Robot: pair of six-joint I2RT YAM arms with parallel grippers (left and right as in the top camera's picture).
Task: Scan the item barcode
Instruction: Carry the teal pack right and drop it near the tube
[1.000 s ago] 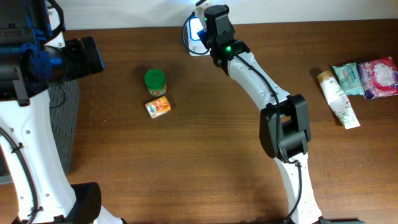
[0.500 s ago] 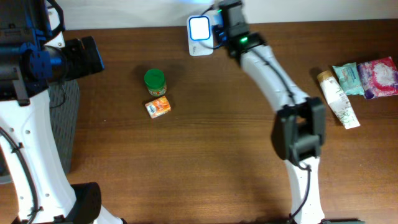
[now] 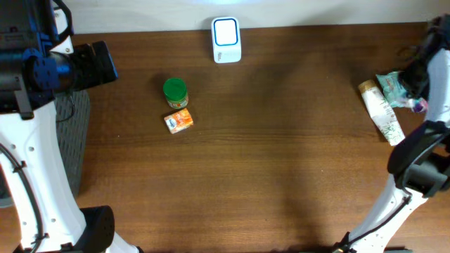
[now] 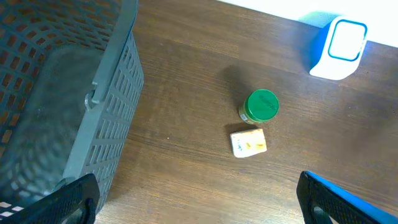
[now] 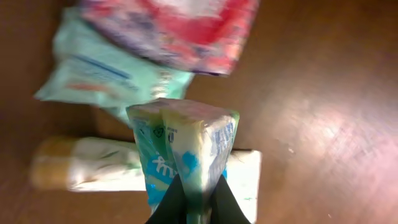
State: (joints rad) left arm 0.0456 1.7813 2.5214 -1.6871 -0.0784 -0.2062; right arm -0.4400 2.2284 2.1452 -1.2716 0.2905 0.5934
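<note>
Two claws, opposite states.

Right claw (image 5: 194, 202) was clamped on a small pack (image 5: 183, 146) with green-and-blue print. It gripped one narrow end, and the rest of the pack stuck out past the fingertips. That's the task item, off the worktop (image 5: 323, 112) and in the claw.

Straight beyond the held pack a pale tube (image 5: 93, 163) lay flat on its side. Couldn't tell whether the pack touched it. Farther out from the claw was a teal pouch (image 5: 99, 74), and past that a pink-and-red pouch (image 5: 180, 25) butted against it.

From overhead, that arm (image 3: 422, 140) sat at the worktop's far right edge over the same cluster. The claw itself was blurred there. The scanner (image 3: 226, 40) stood well apart from it, off to its left at the back edge.

Left claw (image 4: 196, 202) was spread wide and held nothing. One dark finger (image 4: 68, 199) showed at each lower corner of its wrist view.
- Ahead of it stood a green-lidded jar (image 4: 261, 106), upright.
- A small orange carton (image 4: 249, 142) lay just beside the jar on the claw's side. Contact unclear.
- The white scanner with its blue-lit face was farther ahead and to the claw's right.
- A grey mesh basket (image 4: 68, 93) sat close on the claw's left.
</note>
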